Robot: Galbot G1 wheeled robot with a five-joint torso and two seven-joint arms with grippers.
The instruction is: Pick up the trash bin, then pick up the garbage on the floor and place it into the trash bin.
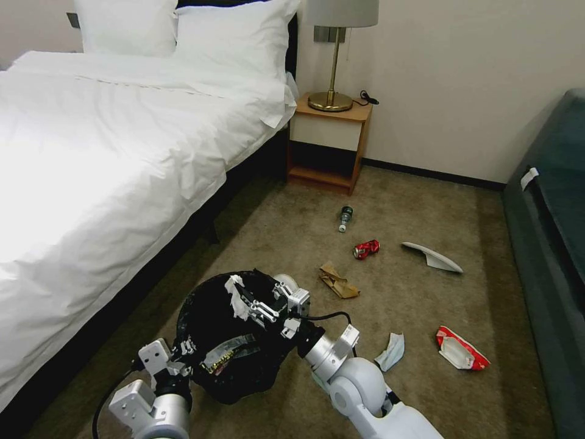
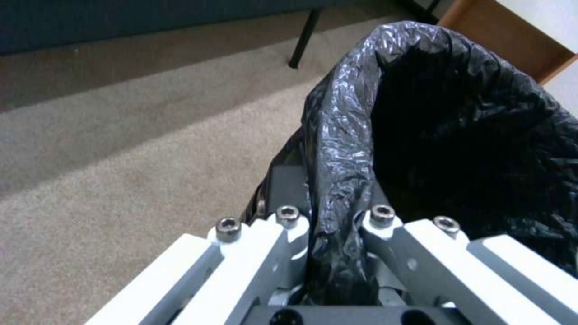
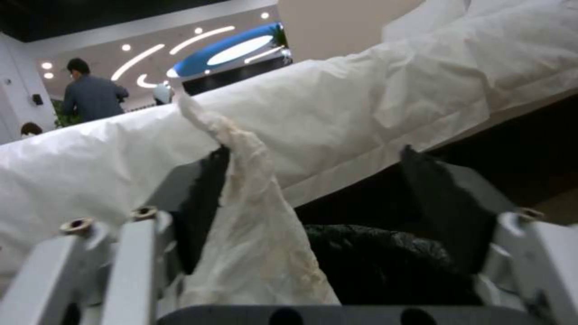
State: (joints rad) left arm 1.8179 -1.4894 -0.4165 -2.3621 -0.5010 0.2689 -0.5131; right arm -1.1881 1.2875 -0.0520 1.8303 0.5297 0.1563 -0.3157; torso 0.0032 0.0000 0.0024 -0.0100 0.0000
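Near the bottom of the head view, beside the bed (image 1: 109, 152), the trash bin (image 1: 228, 341) hangs lifted off the carpet (image 1: 390, 292), its black bag (image 2: 458, 135) folded over the rim. The left claw (image 1: 183, 360) is clenched on the near left rim; in the left wrist view its fingers (image 2: 289, 234) pinch a fold of the bag between them. The right claw (image 1: 256, 305) reaches over the far side of the bin's mouth with a crumpled white tissue (image 1: 236, 299) at its tip. In the right wrist view the tissue (image 3: 253, 234) lies against one finger while the other finger stands well apart from it, so the right claw is released, with the bin's dark opening just past it. More litter lies on the carpet to the right and farther off: a brown paper bag (image 1: 337, 281) near the bin, a crushed red can (image 1: 366, 249) beyond it, a small green bottle (image 1: 345, 217) toward the nightstand (image 1: 329, 143), a white slipper (image 1: 434, 257) to the right of the can, a blue mask (image 1: 391, 352) just right of the right arm, and a red and white wrapper (image 1: 460, 349) farther right, near the dark sofa (image 1: 548, 256).
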